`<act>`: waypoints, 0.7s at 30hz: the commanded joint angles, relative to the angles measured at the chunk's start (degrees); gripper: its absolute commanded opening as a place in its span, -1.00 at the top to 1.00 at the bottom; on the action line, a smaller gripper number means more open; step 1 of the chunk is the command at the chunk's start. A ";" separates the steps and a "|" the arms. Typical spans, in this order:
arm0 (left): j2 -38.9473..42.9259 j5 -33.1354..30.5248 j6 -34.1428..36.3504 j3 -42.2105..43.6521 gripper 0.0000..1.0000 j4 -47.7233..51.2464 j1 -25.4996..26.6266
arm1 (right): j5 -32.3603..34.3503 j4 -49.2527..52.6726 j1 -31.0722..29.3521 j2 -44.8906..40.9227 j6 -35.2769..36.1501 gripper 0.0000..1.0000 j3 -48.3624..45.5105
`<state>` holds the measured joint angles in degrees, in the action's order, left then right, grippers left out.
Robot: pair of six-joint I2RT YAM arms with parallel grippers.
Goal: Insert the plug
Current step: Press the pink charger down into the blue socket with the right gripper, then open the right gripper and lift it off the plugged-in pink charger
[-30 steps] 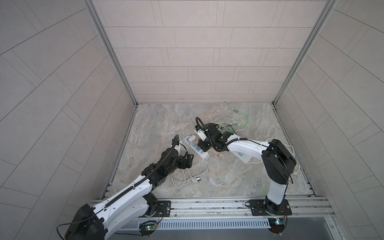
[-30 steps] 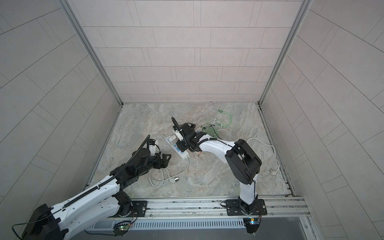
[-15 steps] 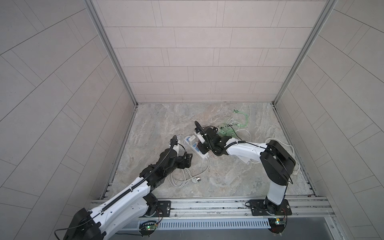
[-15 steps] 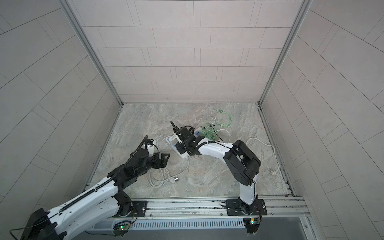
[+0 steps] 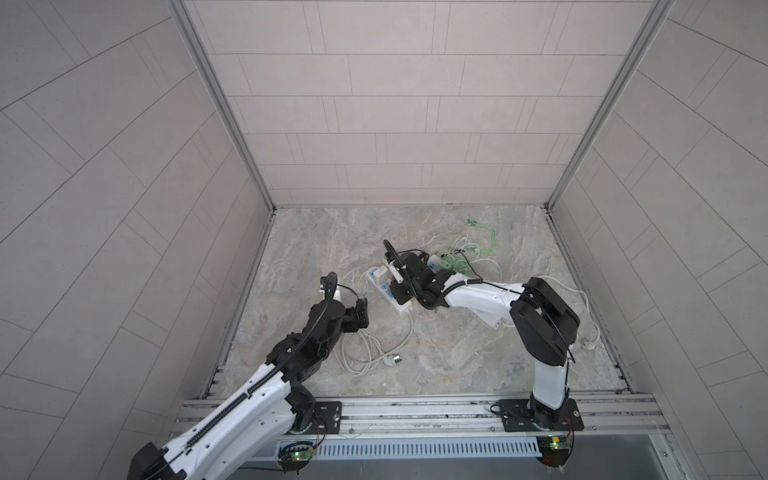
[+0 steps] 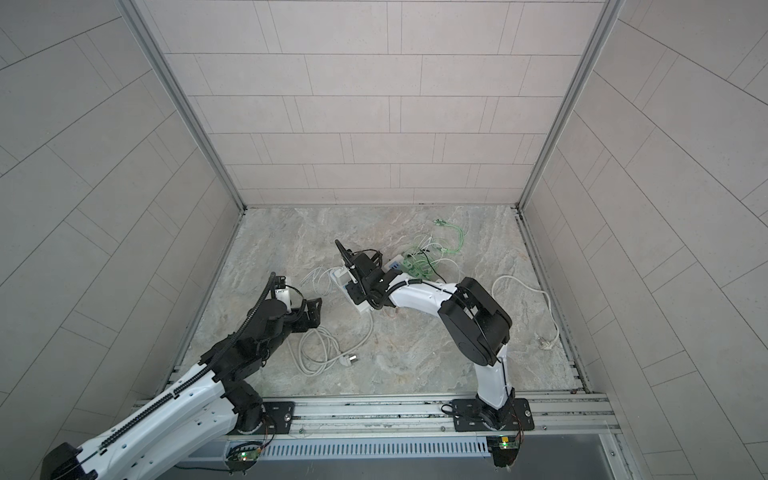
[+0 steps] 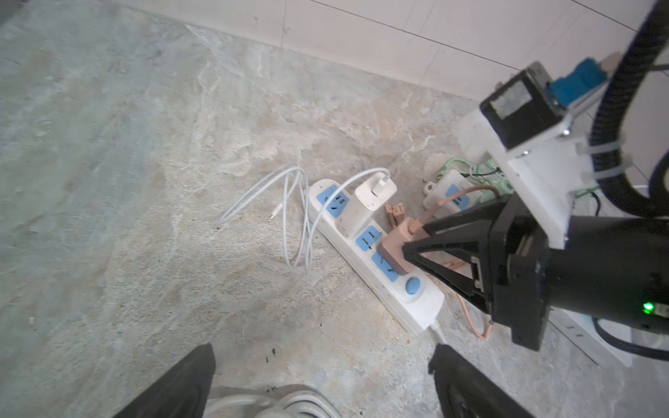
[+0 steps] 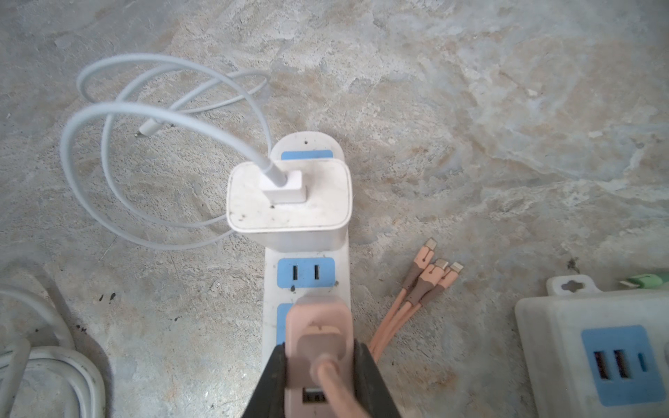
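The right fingers [image 8: 269, 380] clench the pink plastic charger plug [image 8: 318, 333] upright, likely to seat it in the long white power strip [image 8: 269, 275] beneath them; the left fingers [image 7: 181, 383] hang released nearby.

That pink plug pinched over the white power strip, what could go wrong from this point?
The power strip lies loose and the open left gripper is apart from it, so pressing might slide it. The pink plug in the right gripper hides its socket; misaligned prongs could jam. Its pink cable trails past the gripper and might snag.
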<state>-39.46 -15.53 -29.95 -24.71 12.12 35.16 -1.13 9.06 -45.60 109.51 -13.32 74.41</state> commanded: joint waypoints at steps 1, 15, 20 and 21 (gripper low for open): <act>0.10 -5.27 0.28 -1.69 -0.99 1.31 -1.17 | -0.12 11.36 0.08 3.65 0.87 0.81 -0.27; -4.65 -8.67 3.22 -2.03 -0.99 -5.29 -5.09 | -1.80 15.32 0.08 -3.91 2.25 0.12 5.79; -7.59 -10.14 5.30 -3.06 -0.99 -6.18 -6.66 | -4.17 14.72 0.07 -9.37 1.21 0.09 1.00; -7.93 -10.42 6.18 -3.21 -0.99 -6.71 -7.21 | -5.34 14.44 0.08 -10.89 0.96 0.09 -0.66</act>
<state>-46.83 -23.77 -26.50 -25.98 7.60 29.04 -3.90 22.44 -45.58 103.42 -12.03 76.44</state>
